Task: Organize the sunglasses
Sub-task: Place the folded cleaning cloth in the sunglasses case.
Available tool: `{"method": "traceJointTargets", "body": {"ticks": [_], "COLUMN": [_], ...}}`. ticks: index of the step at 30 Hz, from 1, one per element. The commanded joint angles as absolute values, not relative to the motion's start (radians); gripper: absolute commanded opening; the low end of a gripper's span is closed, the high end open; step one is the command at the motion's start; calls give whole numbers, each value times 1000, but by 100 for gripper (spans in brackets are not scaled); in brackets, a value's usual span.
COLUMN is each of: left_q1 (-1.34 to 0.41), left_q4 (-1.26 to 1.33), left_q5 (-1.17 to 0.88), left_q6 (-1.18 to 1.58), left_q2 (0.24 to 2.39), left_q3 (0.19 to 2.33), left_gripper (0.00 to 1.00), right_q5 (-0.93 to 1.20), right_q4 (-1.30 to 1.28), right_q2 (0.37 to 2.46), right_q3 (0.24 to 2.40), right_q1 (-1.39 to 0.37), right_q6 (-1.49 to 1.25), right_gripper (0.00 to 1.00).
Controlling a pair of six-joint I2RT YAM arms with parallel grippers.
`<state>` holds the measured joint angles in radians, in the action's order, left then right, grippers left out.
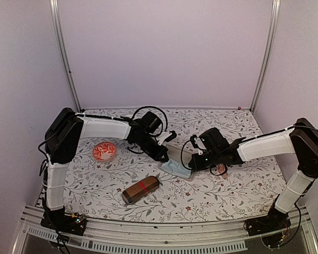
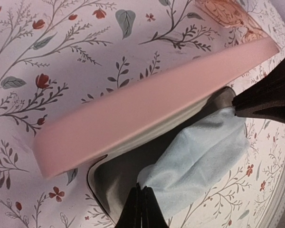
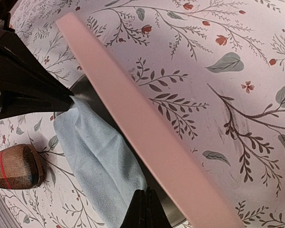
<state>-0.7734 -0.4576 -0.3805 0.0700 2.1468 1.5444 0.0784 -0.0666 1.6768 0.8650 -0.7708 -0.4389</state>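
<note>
The pink case (image 1: 176,168) lies open at the table's middle, its lid (image 2: 147,109) raised; the lid also shows in the right wrist view (image 3: 147,128). A light blue cloth (image 2: 204,152) lies across the case's dark inside and also shows in the right wrist view (image 3: 95,156). My left gripper (image 2: 141,197) is shut, pinching one end of the cloth. My right gripper (image 3: 146,195) is shut at the cloth's other end. The pale pinkish-tan sunglasses (image 1: 220,170) lie on the table under my right arm and show in the left wrist view (image 2: 223,12). The black-framed pair is not in view.
A brown red-banded case (image 1: 140,189) lies near the front, left of the pink case, and shows in the right wrist view (image 3: 14,166). A red patterned bowl (image 1: 104,151) stands at the left. Black cables loop behind the left wrist.
</note>
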Motion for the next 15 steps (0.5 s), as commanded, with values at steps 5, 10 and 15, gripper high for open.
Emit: {"method": "traceJointTargets", "body": {"ticks": [5,10,15], "left_q1": [-760,-759,-759], "left_q4": [-466,-466,-464], "left_q5": [-374,-371,-370], "left_q6": [53,55,60], "left_q2": [2177,2181,2177], "left_q3": [1576,1580,1577], "left_gripper": [0,0,0], "right_q5": [51,44,36], "right_q4": [-90,-93,-99], "right_q2": [1700,1699,1699], "right_q3": [889,890,892], "right_q1": [-764,-764,-764], "right_q6": [-420,-417,-415], "right_gripper": [0,0,0]}}
